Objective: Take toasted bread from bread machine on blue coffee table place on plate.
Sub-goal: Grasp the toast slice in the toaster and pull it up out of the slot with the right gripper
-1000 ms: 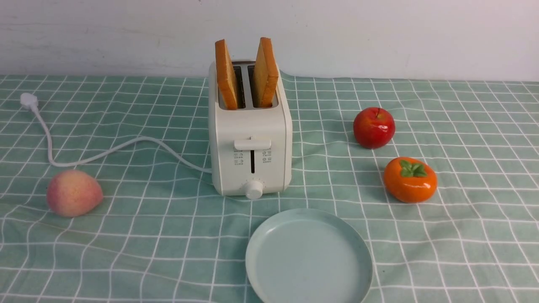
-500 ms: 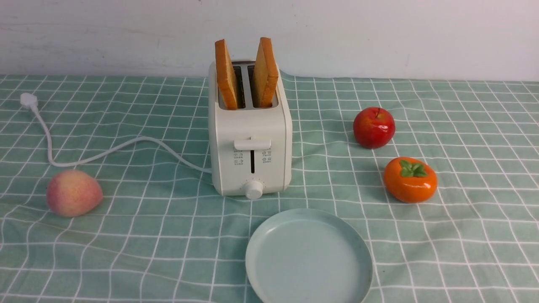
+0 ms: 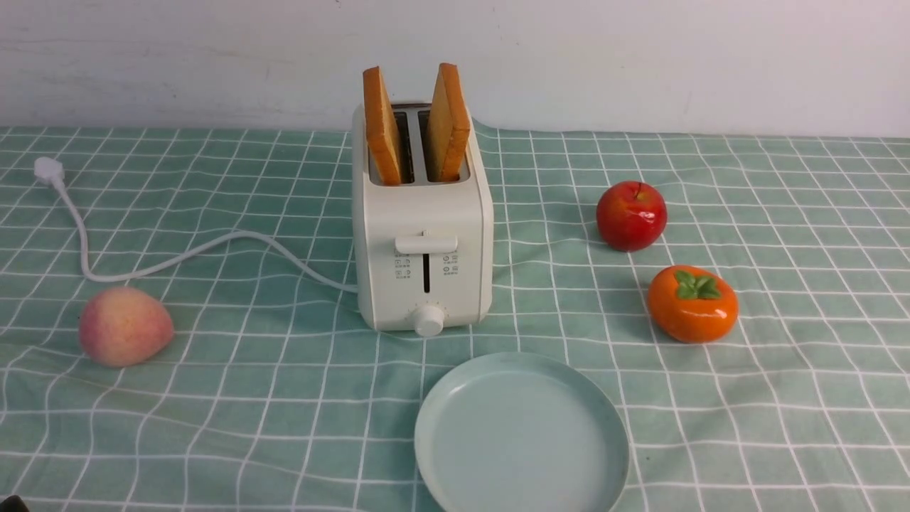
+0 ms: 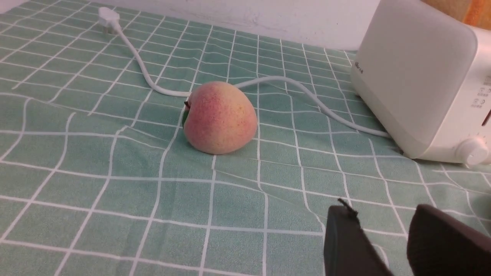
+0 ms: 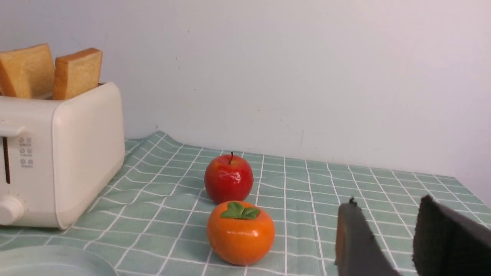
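Note:
Two slices of toasted bread (image 3: 382, 124) (image 3: 448, 121) stand upright in the slots of the cream-white bread machine (image 3: 423, 242) at the back middle of the blue coffee table (image 3: 249, 398). The pale blue-green plate (image 3: 522, 434) lies bare just in front of it. My left gripper (image 4: 383, 214) is open and holds nothing, low over the cloth to the left of the bread machine (image 4: 414, 76). My right gripper (image 5: 387, 207) is open and holds nothing, to the right of the bread machine (image 5: 76, 153). The toast (image 5: 27, 71) and the plate's rim (image 5: 46, 262) show in the right wrist view.
A peach (image 3: 125, 326) lies at the left, near the white cord (image 3: 178, 256) and its plug (image 3: 48, 171). A red apple (image 3: 631, 215) and an orange persimmon (image 3: 692, 304) sit to the right of the bread machine. A white wall stands behind.
A small dark edge has come into the bottom left corner of the front view. The toast, bread machine, plate and fruit have not moved.

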Tool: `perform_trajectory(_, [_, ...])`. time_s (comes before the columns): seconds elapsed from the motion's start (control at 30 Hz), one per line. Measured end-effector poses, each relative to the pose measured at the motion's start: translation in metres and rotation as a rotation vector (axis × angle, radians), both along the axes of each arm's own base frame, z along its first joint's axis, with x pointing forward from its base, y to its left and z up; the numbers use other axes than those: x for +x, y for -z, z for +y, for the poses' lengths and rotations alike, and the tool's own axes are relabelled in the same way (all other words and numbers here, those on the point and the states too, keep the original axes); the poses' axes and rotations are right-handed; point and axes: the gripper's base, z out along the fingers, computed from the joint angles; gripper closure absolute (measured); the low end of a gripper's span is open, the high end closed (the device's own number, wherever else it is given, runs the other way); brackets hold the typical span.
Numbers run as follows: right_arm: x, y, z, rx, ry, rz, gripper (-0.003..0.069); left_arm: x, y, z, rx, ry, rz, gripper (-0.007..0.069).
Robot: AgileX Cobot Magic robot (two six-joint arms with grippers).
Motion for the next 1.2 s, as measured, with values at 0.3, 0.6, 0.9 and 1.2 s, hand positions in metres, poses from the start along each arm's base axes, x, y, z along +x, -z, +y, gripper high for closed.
perform_trajectory(0.3, [-0.004,-0.017,-0.001,0.142,-0.025,-0.178,0.0419,0.000,-0.025,0.000,-0.399,-0.008,-0.251,0.0387])
perform_trajectory(0.6, [-0.022,-0.116,-0.002,0.348,-0.113,-0.408,0.0419,-0.020,-0.102,0.003,-0.417,0.041,-0.600,0.0387])
perform_trajectory(0.9, [0.033,-0.222,0.003,0.394,-0.084,-0.068,0.0419,0.015,-0.204,-0.001,-0.271,0.006,-0.279,0.0387])
perform_trajectory(1.2, [0.138,-0.185,0.011,0.282,0.002,0.288,0.0419,0.089,-0.169,-0.006,-0.237,-0.064,0.281,0.0387])
